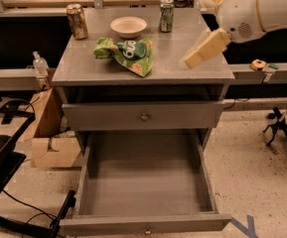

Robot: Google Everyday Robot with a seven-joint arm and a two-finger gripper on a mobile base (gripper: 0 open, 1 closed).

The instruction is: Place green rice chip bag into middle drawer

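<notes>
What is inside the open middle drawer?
In the middle drawer only grey floor shows; its back is covered by the upper drawer. The green rice chip bag lies on the cabinet top; the gripper hangs right of it.

Cans: two – brown can [77,20], green can [166,15]. One bowl [128,26]. One bag [125,55]. Drawers: two – upper drawer [144,116], middle drawer [145,180]. One gripper [195,57], upper right of frame.

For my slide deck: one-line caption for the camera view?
Gripper hovers above cabinet top, apart from the green rice chip bag; middle drawer stands open below.
</notes>
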